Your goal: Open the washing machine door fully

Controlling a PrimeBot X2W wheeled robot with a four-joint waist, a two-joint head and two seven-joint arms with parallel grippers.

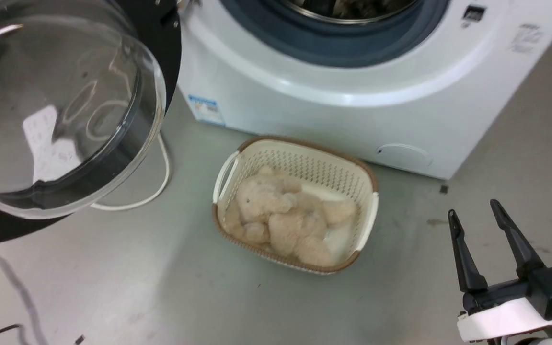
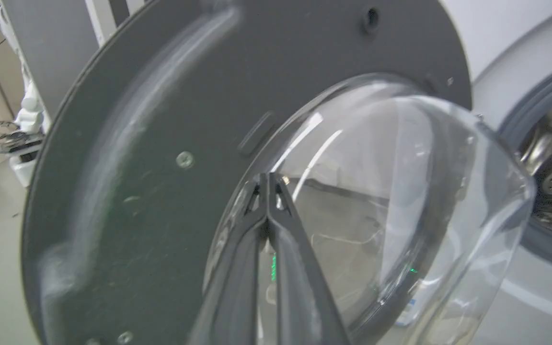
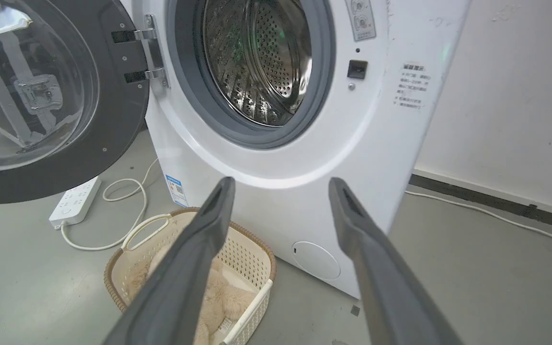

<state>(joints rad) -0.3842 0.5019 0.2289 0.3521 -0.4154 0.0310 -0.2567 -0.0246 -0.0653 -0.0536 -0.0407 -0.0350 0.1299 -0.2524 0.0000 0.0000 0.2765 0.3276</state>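
The washing machine door [image 3: 113, 120] stands swung out on its hinges [image 3: 149, 52] at the machine's left side, its dark inner face and bulging glass bowl [image 1: 55, 110] turned toward the robot, leaving the steel drum [image 3: 257, 62] and grey rubber ring [image 3: 194, 96] uncovered. The left gripper [image 2: 269, 182] has its fingers pressed together, with the tips in front of the bowl's edge; whether they touch the glass cannot be told. The right gripper [image 1: 475, 208] hangs over bare floor [image 1: 520, 143] at the machine's right front corner, fingers spread apart and holding nothing. A laundry basket [image 1: 304, 143] with a plush toy [image 1: 281, 215] sits just before the machine, near its front panel. A power strip [image 3: 74, 201] and white cable [image 1: 161, 177] lie near the door's lower rim.
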